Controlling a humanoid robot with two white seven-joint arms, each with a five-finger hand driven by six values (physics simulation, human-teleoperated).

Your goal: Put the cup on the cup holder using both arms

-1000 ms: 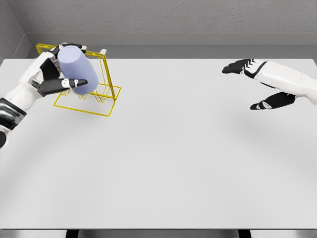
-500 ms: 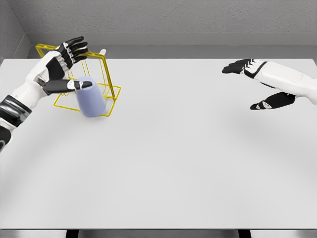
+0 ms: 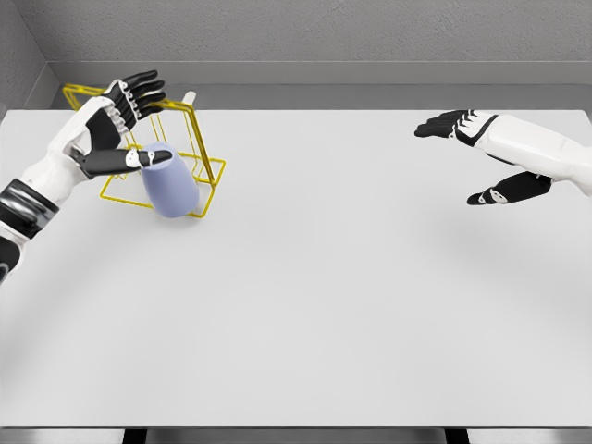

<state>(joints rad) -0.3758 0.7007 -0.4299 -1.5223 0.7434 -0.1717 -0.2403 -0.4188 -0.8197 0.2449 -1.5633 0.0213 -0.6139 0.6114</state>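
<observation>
- The table [image 3: 305,305] is the biggest thing before us: a flat, pale grey, matte slab with a grey textured wall behind it. It spreads out below and between both hands.
- Our right hand [image 3: 481,157] hangs over the far right of the table, well apart from everything else. Its fingers are spread and relaxed and it holds nothing; the shell is glossy white with black fingers.
- Our left hand [image 3: 106,129] is over the rack at the far left. Its fingers fan upward and open, and the thumb reaches toward the cup's rim. We cannot tell whether the thumb tip touches it; we grip nothing.
- The rack [image 3: 199,153] is thin yellow wire: a flat rectangular base frame with slanted uprights and a pale-tipped peg at the top. It sits just behind and below our left hand.
- The cup [image 3: 169,180] is a smooth, matte, lavender-blue cylinder, slightly tapered. It stands just below our left thumb, at the front of the rack's base, leaning a little against the wire.
- We judge the step in hand to be letting go and checking the seat. To do it well, we would lift the left hand straight up and away from the cup, so that no finger drags the rim or snags the thin wire.
- The cup's smooth wall could slide on the wire, so we would confirm it sits steady before retreating.
</observation>
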